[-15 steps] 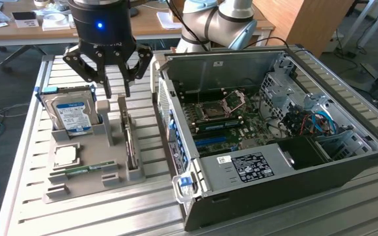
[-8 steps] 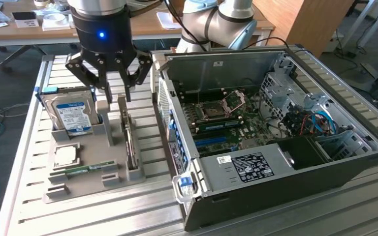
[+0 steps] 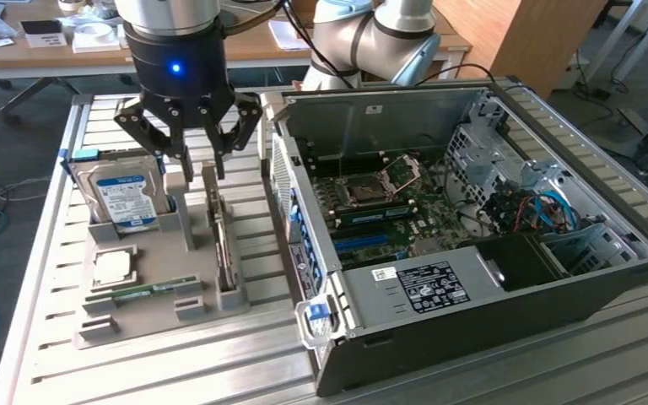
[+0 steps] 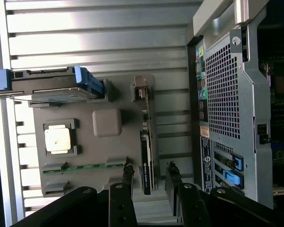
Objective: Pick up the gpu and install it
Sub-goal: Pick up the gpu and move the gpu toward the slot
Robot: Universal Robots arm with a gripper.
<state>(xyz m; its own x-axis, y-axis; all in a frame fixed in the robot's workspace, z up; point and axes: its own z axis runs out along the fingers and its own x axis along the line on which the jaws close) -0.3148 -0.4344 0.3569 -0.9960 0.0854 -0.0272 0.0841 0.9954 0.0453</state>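
Note:
The gpu [image 3: 225, 246] is a thin dark card standing on edge in a slot of the grey holder tray [image 3: 155, 316], with its pale metal bracket at the far end. In the wrist view the gpu [image 4: 146, 156] runs lengthwise between the two dark fingers [image 4: 128, 172], with a gap on each side. My gripper [image 3: 198, 164] hangs open above the card's near part, close to the open computer case. Seen from the wrist, the gripper [image 4: 149, 168] straddles the card without touching it.
The tray also holds an upright hard drive with a blue label [image 3: 127, 198], a silver processor [image 3: 112, 266] and a green memory stick [image 3: 149, 291]. The open computer case [image 3: 594, 283] lies at the exterior view's right, its motherboard [image 3: 386, 211] exposed. Everything rests on a slatted metal table [image 3: 132, 371].

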